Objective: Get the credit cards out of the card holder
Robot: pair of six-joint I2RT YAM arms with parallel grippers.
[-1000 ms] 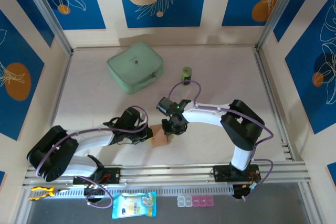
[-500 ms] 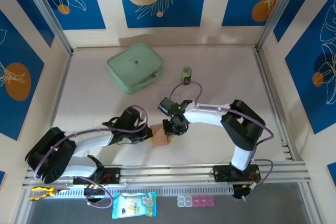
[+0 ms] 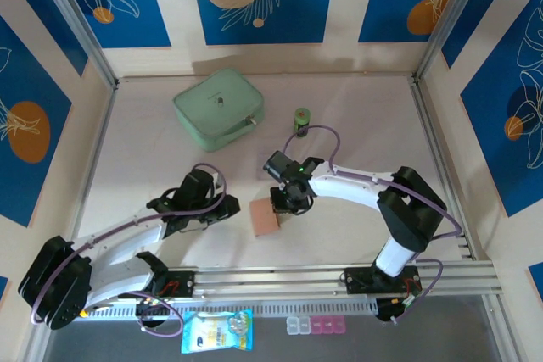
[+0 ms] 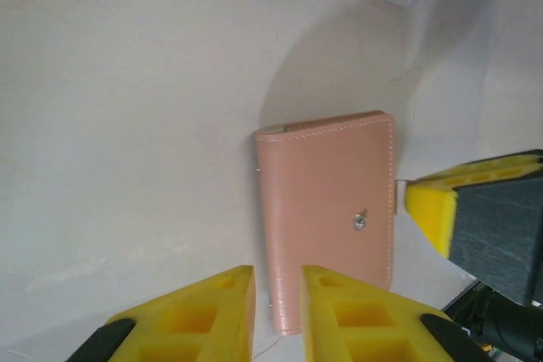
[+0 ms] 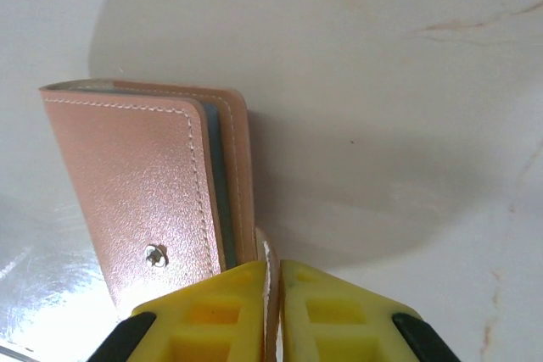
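The pale worktop (image 3: 365, 142) is walled in by blue-and-cream panels. Largest on it is a mint-green zip case (image 3: 218, 109), lying far and left of centre, well apart from both arms.

The left arm reaches in from the near left. Its left pincer (image 4: 278, 281) hangs just left of the card holder (image 3: 265, 221), its yellow fingers a little apart with nothing between them. In the left wrist view the holder's tan cover lies just beyond the fingertips, not touched by them.

The right arm sweeps in from the near right and bends down over the middle of the worktop. Its right pincer (image 5: 271, 273) is clamped on a thin tan edge of the card holder, the two yellow fingers pressed against it from either side.

The card holder sits near the middle of the worktop, towards the near side, between the two pincers. It is folded shut, with stitched edges. A grey-blue layer (image 5: 216, 184) shows between its tan covers; whether that is pocket or card I cannot tell.

A small green canister (image 3: 301, 119) stands upright beyond the right pincer, to the right of the zip case.

A little metal snap stud (image 5: 154, 254) sits on the holder's outer cover.
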